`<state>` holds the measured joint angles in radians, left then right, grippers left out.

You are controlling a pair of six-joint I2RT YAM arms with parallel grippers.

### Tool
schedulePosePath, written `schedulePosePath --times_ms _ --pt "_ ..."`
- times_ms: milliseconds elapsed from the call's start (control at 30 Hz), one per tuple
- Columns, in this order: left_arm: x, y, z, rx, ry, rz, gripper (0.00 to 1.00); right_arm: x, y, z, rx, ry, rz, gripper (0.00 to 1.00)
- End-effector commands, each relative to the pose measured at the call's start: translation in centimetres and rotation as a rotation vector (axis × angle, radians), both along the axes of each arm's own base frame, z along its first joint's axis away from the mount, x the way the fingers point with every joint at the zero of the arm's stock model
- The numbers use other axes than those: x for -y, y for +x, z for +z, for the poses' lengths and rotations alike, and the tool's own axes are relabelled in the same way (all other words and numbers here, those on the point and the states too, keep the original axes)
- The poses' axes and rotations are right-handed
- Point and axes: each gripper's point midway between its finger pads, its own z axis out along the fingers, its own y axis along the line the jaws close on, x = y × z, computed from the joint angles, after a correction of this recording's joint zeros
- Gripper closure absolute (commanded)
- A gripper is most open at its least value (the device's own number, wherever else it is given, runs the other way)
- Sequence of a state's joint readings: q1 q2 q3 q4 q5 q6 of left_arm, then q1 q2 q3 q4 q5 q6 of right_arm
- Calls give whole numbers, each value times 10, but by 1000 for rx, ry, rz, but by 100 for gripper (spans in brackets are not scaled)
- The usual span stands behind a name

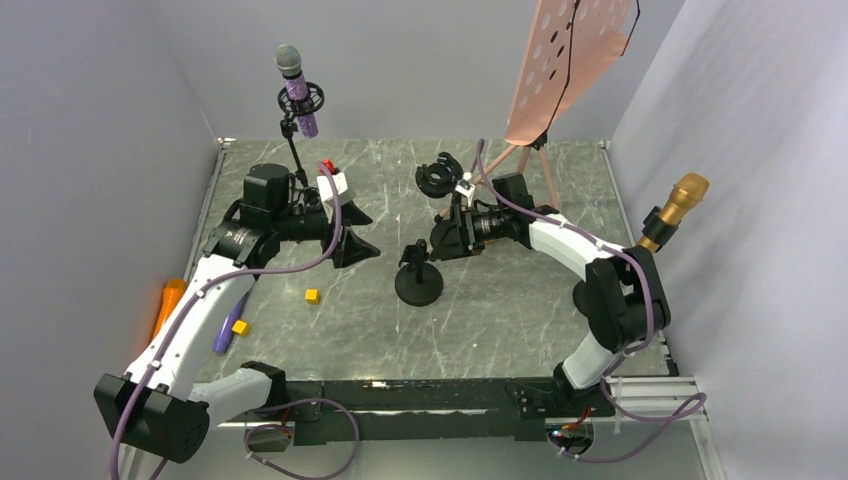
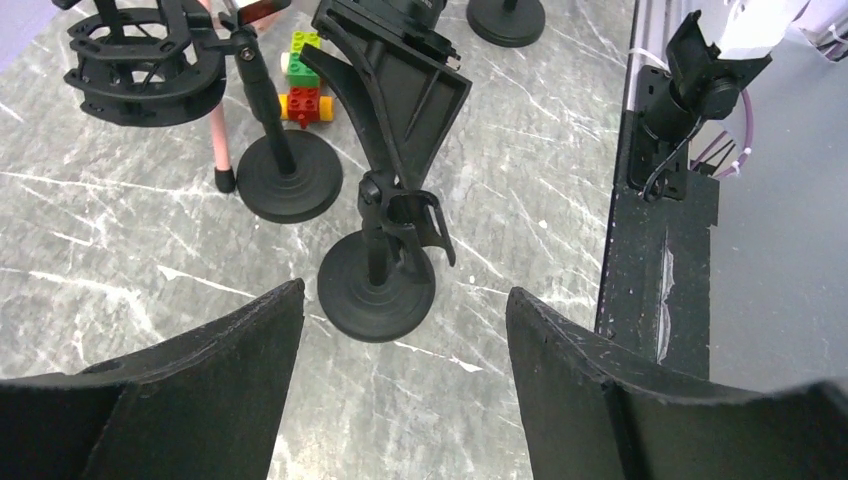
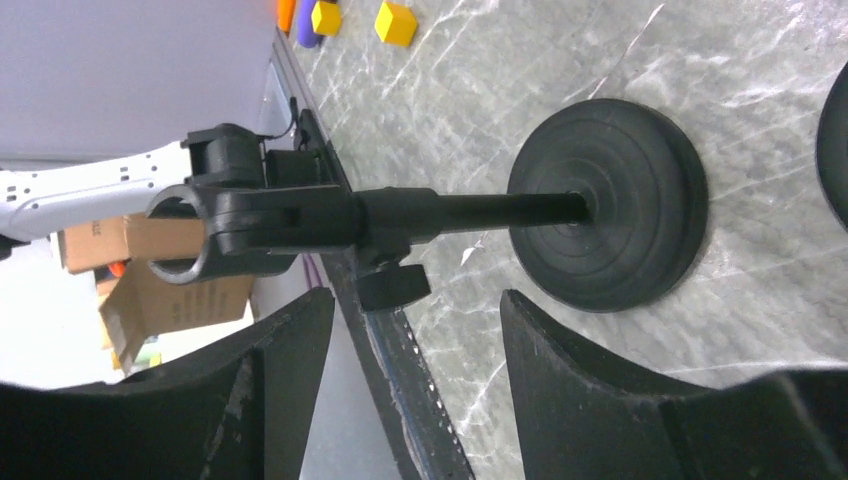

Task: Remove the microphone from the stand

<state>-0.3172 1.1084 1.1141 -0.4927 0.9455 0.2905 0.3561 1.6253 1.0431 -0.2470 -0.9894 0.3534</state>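
- Left gripper [image 2: 402,296]: fingers spread wide, nothing between them. It hangs high over the grey marble-pattern tabletop [image 1: 500,310].
- Right gripper [image 3: 415,300]: also released and empty, fingers parted.
- Short black clip stand with a round disc base [image 1: 418,281]: table centre, upright, clip empty. It stands between the two grippers, the left at its 9 o'clock and the right at its 1 o'clock. Cannot tell whether the right fingers touch it.
- Purple microphone with a grey mesh head [image 1: 296,88]: at the table's 11 o'clock, upright, seated in the ring cradle of a thin black pole stand [image 1: 296,155], well apart from both grippers.
- Empty black shock-mount ring [image 1: 438,178]: at 12 o'clock from the clip stand.
- Pink perforated music stand [image 1: 565,60]: at 1 o'clock on the table.
- Gold-headed microphone [image 1: 677,208]: at the 3 o'clock edge, tilted.
- Two small yellow cubes [image 1: 312,296]: at 8 o'clock, beside an orange piece [image 1: 168,300].
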Motion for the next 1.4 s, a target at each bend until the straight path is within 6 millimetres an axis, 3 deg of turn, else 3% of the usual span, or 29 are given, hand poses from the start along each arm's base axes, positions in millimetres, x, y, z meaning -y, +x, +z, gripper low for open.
schedulePosePath --times_ms 0,133,167,200,233,433,633,867,1067,1200,1367 --pt "-7 -5 5 6 -25 2 23 -4 12 1 -21 22 -38 35" --pt "-9 -10 1 6 -27 -12 22 -4 15 6 13 29 -37 34" --pt "-9 -8 -3 -6 -25 0 18 -2 15 9 29 26 -39 33" --pt "-7 -4 -5 -22 -20 24 6 0 15 11 48 19 -42 32" --pt "-4 -2 -9 -35 -8 37 1 4 13 13 66 9 -45 31" --pt "29 11 -23 -31 73 37 1 33 -4 21 229 -112 -62 24" --pt "54 32 -34 -85 91 96 1 52 -40 45 384 -148 -2 23" --pt "77 36 -65 -142 165 97 1 69 -61 39 448 -204 -6 23" --pt "76 30 -86 -170 240 41 13 72 -55 46 483 -194 -35 24" --pt "71 28 -84 -127 258 14 24 73 -48 48 502 -193 -55 24" --pt "58 47 -79 -37 296 63 28 76 -43 51 501 -190 -76 25"
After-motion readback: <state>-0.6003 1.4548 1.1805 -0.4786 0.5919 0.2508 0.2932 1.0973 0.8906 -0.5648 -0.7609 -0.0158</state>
